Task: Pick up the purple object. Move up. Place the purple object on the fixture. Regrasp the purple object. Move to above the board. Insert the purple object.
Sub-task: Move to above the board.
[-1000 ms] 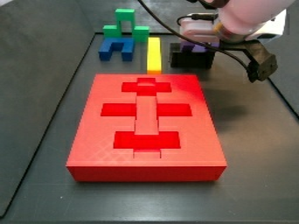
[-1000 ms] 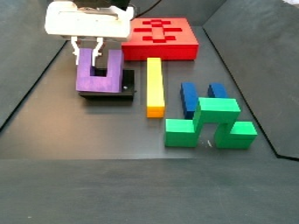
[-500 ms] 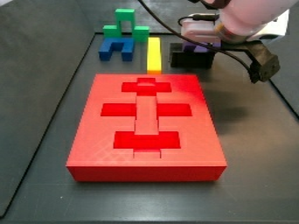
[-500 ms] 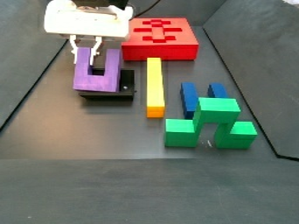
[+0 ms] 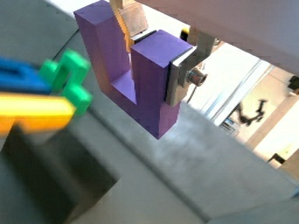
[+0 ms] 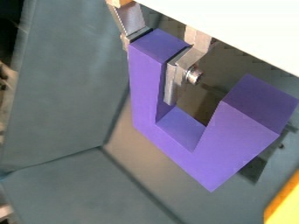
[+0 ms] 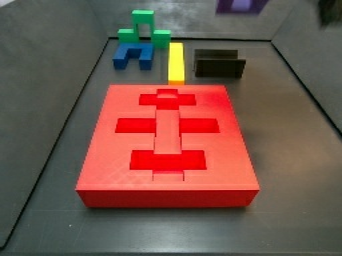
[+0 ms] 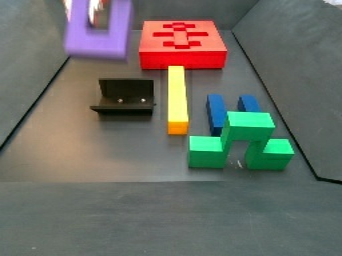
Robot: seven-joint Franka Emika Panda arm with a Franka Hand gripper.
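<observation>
The purple object (image 5: pixel 131 74) is a U-shaped block, and my gripper (image 5: pixel 152 57) is shut on one of its prongs. Both wrist views show the silver fingers (image 6: pixel 177 77) pressed flat on that prong (image 6: pixel 152 66). In both side views the purple object hangs high in the air (image 8: pixel 96 32), at the picture's upper edge (image 7: pixel 243 5), blurred. The arm is almost wholly out of the side views. The black fixture (image 8: pixel 123 97) stands bare on the floor, also seen in a side view (image 7: pixel 219 64). The red board (image 7: pixel 167 140) lies flat, with nothing in its recesses.
A yellow bar (image 8: pixel 177 97) lies beside the fixture. A blue U-shaped block (image 8: pixel 227 108) and green blocks (image 8: pixel 241 140) sit past it. Dark walls enclose the floor on all sides.
The gripper has risen with the purple object, lifting it off the fixture. The fixture now stands bare, and the arm has left the side views.
</observation>
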